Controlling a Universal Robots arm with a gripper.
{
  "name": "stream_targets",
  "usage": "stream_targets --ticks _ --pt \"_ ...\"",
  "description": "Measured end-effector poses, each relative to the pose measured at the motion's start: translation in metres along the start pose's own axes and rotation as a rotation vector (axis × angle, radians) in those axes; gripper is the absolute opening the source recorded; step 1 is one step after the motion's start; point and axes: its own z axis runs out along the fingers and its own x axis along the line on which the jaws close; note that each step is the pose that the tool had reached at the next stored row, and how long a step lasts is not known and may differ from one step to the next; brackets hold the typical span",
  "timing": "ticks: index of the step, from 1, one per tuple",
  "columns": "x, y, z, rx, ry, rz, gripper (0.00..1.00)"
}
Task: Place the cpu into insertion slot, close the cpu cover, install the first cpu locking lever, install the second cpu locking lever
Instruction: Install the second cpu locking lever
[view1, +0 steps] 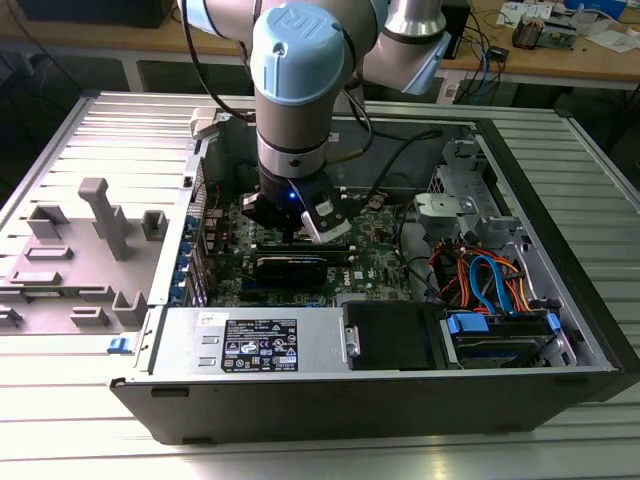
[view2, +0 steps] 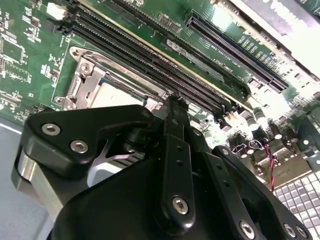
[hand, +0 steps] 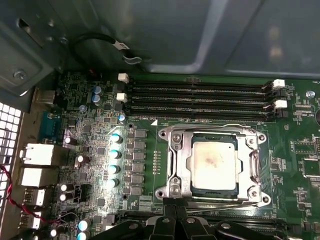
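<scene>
My gripper (hand: 175, 220), fingers pressed together, hovers at the cpu cover (hand: 250, 167) edge, cover closed over the cpu (hand: 214, 162).

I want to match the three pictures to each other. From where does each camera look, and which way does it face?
Exterior view: off the arm, above and in front of the open grey computer case, looking down at the green motherboard; the light-blue arm shows.
First wrist view: on the arm, facing the silver-grey square cpu in its socket, framed by the cpu cover; the black gripper shows.
Second wrist view: on the arm, close behind the gripper, looking down past its fingers at the board.
Both wrist views share the socket and black memory slots.
</scene>
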Motion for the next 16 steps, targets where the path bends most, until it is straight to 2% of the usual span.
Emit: stream_targets --ticks 5,16 --pt "0.0020 -0.0009 0.0048 -0.0069 -0.0004 0.000 0.11" --pt "0.0027 -0.0046 0.0042 -0.0072 -0.0003 0.000 0.11"
